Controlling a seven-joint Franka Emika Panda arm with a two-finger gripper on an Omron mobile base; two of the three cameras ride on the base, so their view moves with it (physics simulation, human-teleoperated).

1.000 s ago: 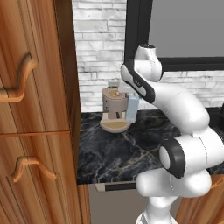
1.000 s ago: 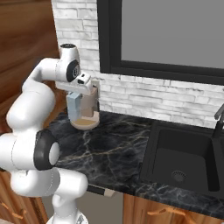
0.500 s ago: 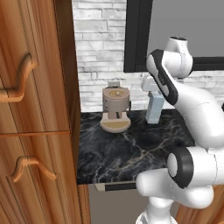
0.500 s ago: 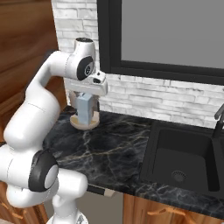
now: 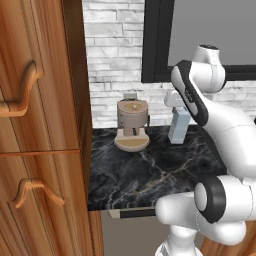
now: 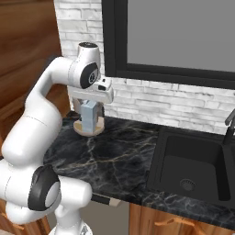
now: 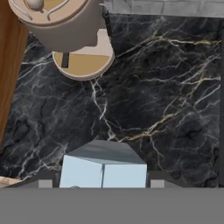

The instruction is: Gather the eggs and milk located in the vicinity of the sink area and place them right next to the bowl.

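My gripper (image 5: 178, 116) is shut on the milk (image 5: 178, 128), a pale blue-grey carton, and holds it upright well above the black marble counter (image 5: 150, 172). From the right base view the milk (image 6: 89, 116) hangs under the gripper (image 6: 90, 108), in front of the coffee machine's base. Looking down from the hand, the carton's gabled top (image 7: 103, 169) sits between the fingers of the gripper (image 7: 103, 182). The black sink (image 6: 188, 160) lies to the right. The bowl and the eggs are out of view.
A tan coffee machine (image 5: 132, 119) on a round base (image 7: 83, 61) stands at the counter's back left, close to the carton. A tall wooden cabinet (image 5: 35, 125) walls the left side. A dark faucet (image 6: 229, 121) rises by the sink. White brick wall and a window are behind.
The arm has swung right along the counter with the milk in its grip, from right in front of the coffee machine to a spot farther out in front and to its right.
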